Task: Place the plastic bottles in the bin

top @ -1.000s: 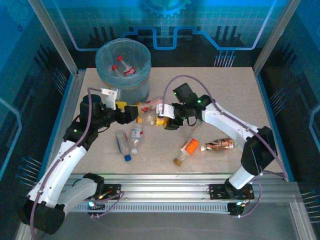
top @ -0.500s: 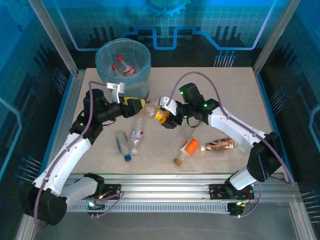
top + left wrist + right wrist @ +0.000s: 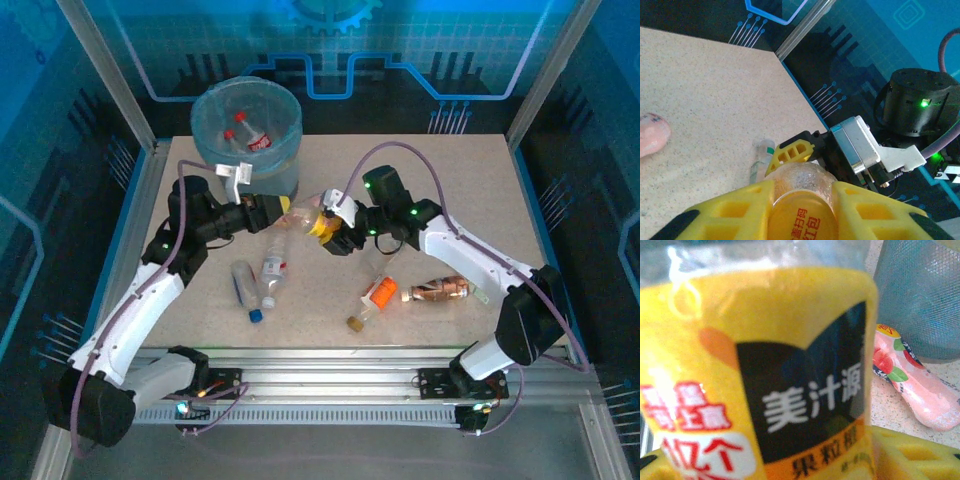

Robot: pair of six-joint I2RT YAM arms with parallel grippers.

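A clear bottle with a yellow-orange label (image 3: 303,224) hangs above the table's middle, held from both ends. My left gripper (image 3: 283,213) is shut on one end, its yellow fingers (image 3: 730,210) hugging the bottle (image 3: 800,210). My right gripper (image 3: 325,232) grips the labelled body (image 3: 765,365). The pale-blue bin (image 3: 247,135) stands just behind at the back left, with two red-capped bottles (image 3: 250,136) inside. On the table lie two clear bottles (image 3: 272,275), an orange-labelled one (image 3: 378,295), a brown one (image 3: 440,290) and a pink one (image 3: 912,385).
A small green-banded bottle (image 3: 760,160) lies on the table below the grippers. The bin's mesh-patterned wall (image 3: 920,295) is close beside the held bottle. Aluminium frame posts (image 3: 110,75) and blue panels fence the table's sides and back.
My left gripper moved up and right to the bottle and took hold of its end. My right arm lifted the bottle slightly toward the bin. The bottles on the table stayed put.
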